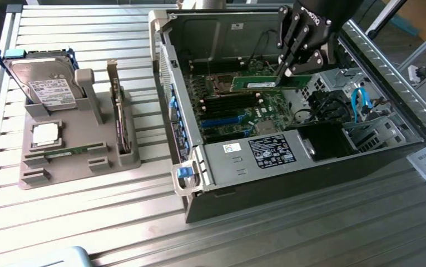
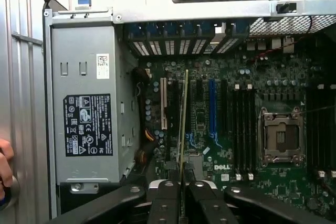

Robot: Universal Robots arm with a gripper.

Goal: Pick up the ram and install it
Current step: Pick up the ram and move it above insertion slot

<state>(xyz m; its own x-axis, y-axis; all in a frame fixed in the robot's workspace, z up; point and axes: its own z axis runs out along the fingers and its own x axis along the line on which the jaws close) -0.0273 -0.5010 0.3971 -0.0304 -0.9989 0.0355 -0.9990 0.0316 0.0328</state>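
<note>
The ram (image 1: 256,84), a narrow green stick with a white label, hangs level above the motherboard (image 1: 235,111) inside the open computer case (image 1: 198,183). My gripper (image 1: 291,74) comes down from above and is shut on the middle of the stick. In the wrist view the ram (image 2: 183,124) shows edge-on as a thin line between my black fingers (image 2: 167,195), with the gripper (image 2: 183,186) closed on it. It hovers over the expansion slots, beside the black memory slots (image 2: 244,129) and the processor socket (image 2: 281,137).
The power supply (image 1: 261,153) fills the case's near end, with blue cables (image 1: 357,103) and a drive cage at the exterior view's right. A grey fixture (image 1: 64,167) holds a hard drive (image 1: 46,83), a square chip (image 1: 46,133), another green stick (image 1: 75,150) and an upright card (image 1: 117,105). A hand (image 2: 4,166) is near the case.
</note>
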